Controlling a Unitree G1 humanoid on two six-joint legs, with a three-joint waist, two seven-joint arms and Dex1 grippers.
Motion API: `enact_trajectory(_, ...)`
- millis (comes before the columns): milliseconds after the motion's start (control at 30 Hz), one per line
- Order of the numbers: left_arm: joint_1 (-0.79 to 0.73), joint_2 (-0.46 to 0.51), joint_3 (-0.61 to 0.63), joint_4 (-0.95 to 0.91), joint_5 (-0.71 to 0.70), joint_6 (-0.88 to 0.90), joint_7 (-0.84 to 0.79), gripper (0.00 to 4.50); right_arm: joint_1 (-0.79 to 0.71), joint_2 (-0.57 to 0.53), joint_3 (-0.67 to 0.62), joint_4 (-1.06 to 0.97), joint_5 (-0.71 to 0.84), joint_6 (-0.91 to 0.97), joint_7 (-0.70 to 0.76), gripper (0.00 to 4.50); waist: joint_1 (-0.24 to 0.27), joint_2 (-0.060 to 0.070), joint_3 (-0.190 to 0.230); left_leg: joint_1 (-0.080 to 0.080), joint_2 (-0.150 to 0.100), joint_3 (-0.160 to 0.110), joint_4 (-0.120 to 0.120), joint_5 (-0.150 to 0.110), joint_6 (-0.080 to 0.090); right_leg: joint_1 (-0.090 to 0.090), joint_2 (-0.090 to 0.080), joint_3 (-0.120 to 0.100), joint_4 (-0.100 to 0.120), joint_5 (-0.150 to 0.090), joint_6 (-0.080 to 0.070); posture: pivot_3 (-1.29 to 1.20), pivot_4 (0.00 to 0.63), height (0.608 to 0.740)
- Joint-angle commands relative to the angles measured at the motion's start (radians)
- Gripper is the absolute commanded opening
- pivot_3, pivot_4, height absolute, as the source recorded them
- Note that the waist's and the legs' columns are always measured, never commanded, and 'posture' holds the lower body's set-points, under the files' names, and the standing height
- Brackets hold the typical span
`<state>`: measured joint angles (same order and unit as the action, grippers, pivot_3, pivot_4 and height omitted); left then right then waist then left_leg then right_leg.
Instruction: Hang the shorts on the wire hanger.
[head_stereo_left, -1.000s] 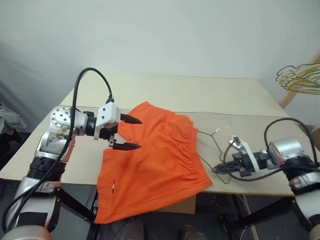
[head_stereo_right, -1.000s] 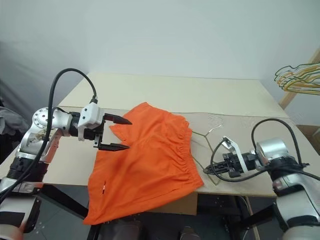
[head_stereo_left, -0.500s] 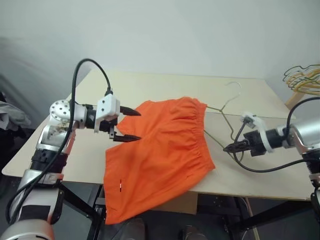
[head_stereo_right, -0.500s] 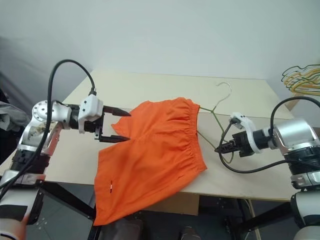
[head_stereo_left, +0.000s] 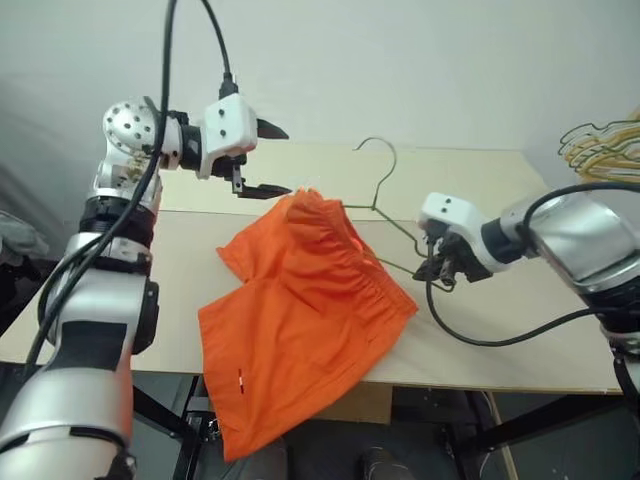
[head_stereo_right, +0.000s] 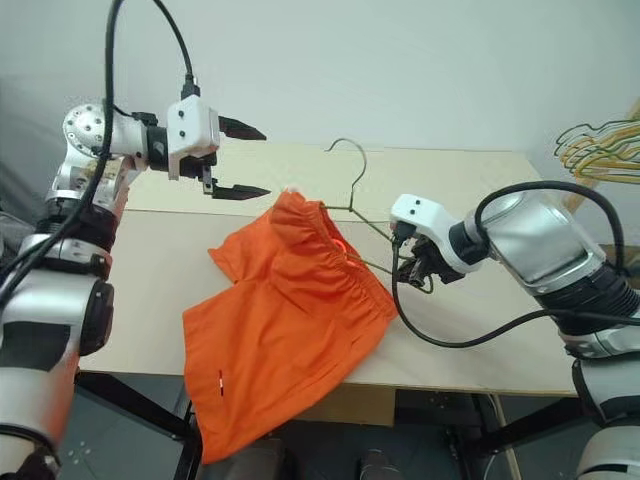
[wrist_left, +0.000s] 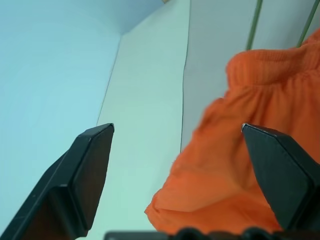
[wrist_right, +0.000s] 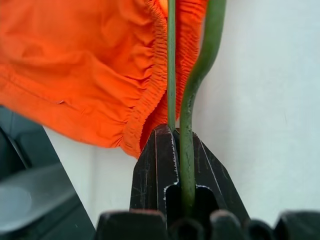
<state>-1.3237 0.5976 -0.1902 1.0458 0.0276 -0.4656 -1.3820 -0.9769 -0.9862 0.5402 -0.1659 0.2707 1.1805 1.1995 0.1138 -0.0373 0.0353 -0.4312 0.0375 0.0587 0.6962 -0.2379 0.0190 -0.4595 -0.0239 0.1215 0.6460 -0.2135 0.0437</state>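
beige table (head_stereo_left: 470, 330) before pale wall (head_stereo_left: 420, 60).

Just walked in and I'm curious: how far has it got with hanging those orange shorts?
Partly done: the thin olive-grey wire hanger is threaded into the waistband of the bright orange fabric shorts. In hand: the right hand is shut on the hanger's wire. Left: the open left hand hovers empty, and the shorts mostly lie on the table.
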Motion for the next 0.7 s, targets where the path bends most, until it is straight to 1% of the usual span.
enact_trajectory(33,-0.06,-0.014,-0.034,0.077,0.05,-0.091,-0.076,4.44,-0.057,-0.011,0.014,-0.022,-0.025,-0.036,0.032,0.0,-0.006,0.0,0.0,0.0,0.0,0.0,0.0,0.0,0.0,0.0,0.0,0.0,0.0,0.0,0.0,0.1,0.0,0.74)
enact_trajectory(167,-0.077,-0.05,-0.067,0.131,0.093,-0.138,-0.16,4.44,-0.091,-0.007,0.045,-0.013,-0.04,-0.053,0.064,0.0,-0.017,0.0,0.0,-0.001,0.0,0.0,0.001,0.0,0.0,-0.001,0.0,0.0,0.001,0.0,0.0,0.09,0.0,0.74)
enact_trajectory(267,-0.071,-0.084,-0.076,0.15,0.109,-0.144,-0.184,4.44,-0.105,-0.005,0.066,-0.006,-0.059,-0.063,0.078,0.0,-0.02,0.0,0.0,-0.001,0.0,0.0,0.002,0.0,0.0,-0.001,0.0,0.0,0.001,0.0,0.0,0.09,0.0,0.74)
enact_trajectory(400,-0.061,-0.108,-0.094,0.162,0.159,-0.149,-0.127,4.44,-0.111,0.003,0.07,-0.001,-0.069,-0.059,0.085,0.0,-0.023,0.0,0.0,-0.001,0.001,0.0,0.002,0.0,0.0,-0.001,0.0,0.0,0.002,0.0,0.0,0.08,0.0,0.74)
enact_trajectory(500,-0.053,-0.123,-0.131,0.181,0.231,-0.127,-0.029,4.44,-0.115,0.002,0.065,-0.009,-0.064,-0.054,0.098,0.0,-0.026,0.0,0.0,0.0,0.001,0.0,0.002,0.0,0.0,-0.001,0.0,0.0,0.003,0.0,0.0,0.08,0.0,0.74)
enact_trajectory(600,-0.053,-0.134,-0.134,0.198,0.251,-0.107,0.005,4.44,-0.117,0.002,0.059,-0.012,-0.061,-0.048,0.105,0.0,-0.028,0.0,0.0,0.0,0.001,0.0,0.002,0.0,0.0,-0.001,0.0,0.0,0.003,0.0,0.0,0.07,0.0,0.74)
enact_trajectory(633,-0.053,-0.137,-0.132,0.202,0.254,-0.102,0.006,4.05,-0.119,0.002,0.056,-0.013,-0.058,-0.046,0.109,0.0,-0.028,0.0,0.0,0.0,0.001,0.0,0.002,0.0,0.0,-0.001,0.0,0.0,0.003,0.0,0.0,0.07,0.0,0.74)
enact_trajectory(667,-0.053,-0.139,-0.131,0.205,0.256,-0.098,0.005,3.87,-0.119,0.002,0.054,-0.014,-0.057,-0.044,0.111,0.0,-0.029,0.0,0.0,0.0,0.001,0.0,0.003,0.0,0.0,-0.001,0.0,0.0,0.003,0.0,0.0,0.07,0.0,0.74)
enact_trajectory(700,-0.051,-0.139,-0.129,0.206,0.253,-0.096,-0.006,3.54,-0.12,0.002,0.052,-0.014,-0.055,-0.043,0.114,0.0,-0.031,0.0,0.0,0.0,0.001,0.0,0.003,0.0,0.0,-0.001,0.0,0.0,0.003,0.0,0.0,0.07,0.0,0.74)
